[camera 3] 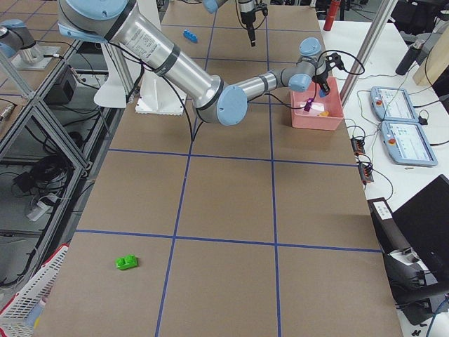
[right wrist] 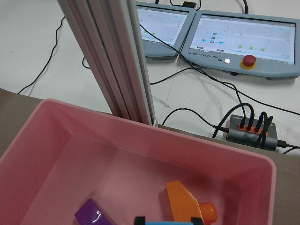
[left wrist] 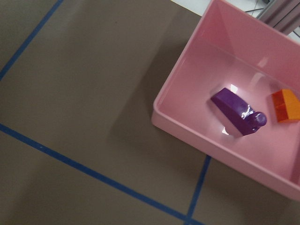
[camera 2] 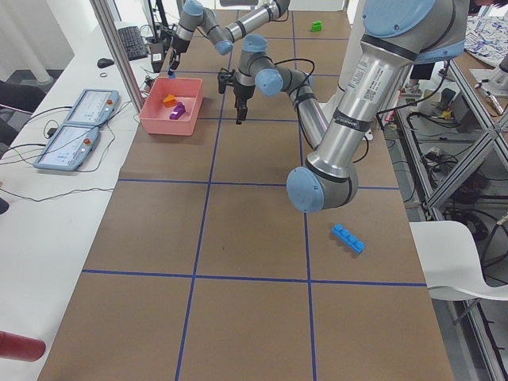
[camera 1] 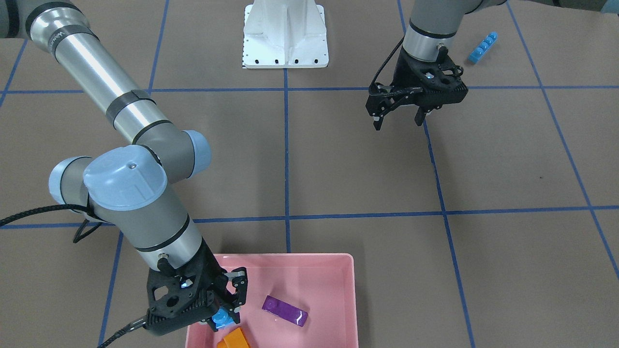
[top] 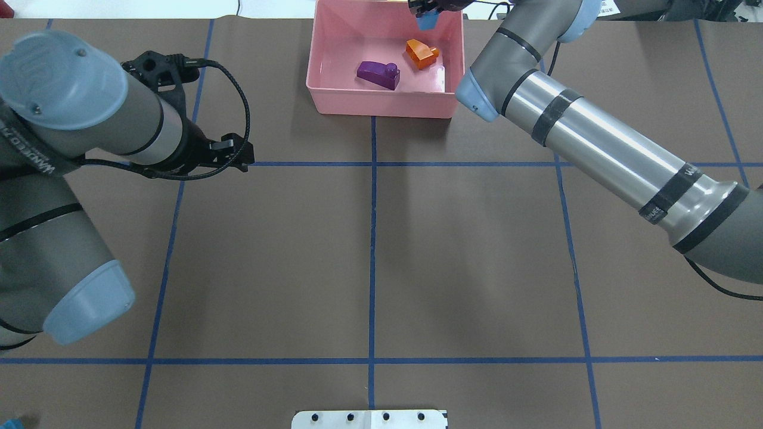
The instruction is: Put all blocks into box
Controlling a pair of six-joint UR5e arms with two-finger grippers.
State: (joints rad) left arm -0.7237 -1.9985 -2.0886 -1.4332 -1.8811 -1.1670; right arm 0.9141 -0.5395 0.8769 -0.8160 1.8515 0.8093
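One brown table (camera 1: 362,169), ruled into squares by blue tape, is seen carrying everything. The white base plate (camera 1: 285,34) is fixed at the middle of the robot's edge. The pink box (top: 381,104) is set at the middle of the opposite edge, and beyond that edge two control pendants (right wrist: 243,42) and an aluminium post (right wrist: 117,61) are ranged. In the front-facing view one near corner of the box is hidden behind the right arm's wrist.

The right gripper (camera 1: 225,314) is held above the box's interior, by the wall farthest from the robot, its fingers clamped on the small light-blue block (top: 427,22). That block is kept clear of the floor of the box.

The left gripper (camera 1: 399,118) is hung over bare table in the robot's left half, jaws spread and nothing between them, well apart from the box.

The long light-blue block (camera 2: 348,237) is left on the table towards the left end, nearer the robot's edge. The purple block (top: 378,74) and the orange block (top: 421,53) are laid inside the box, near each other but not touching. The green block (camera 3: 127,262) is found near the right end, towards the robot's edge.
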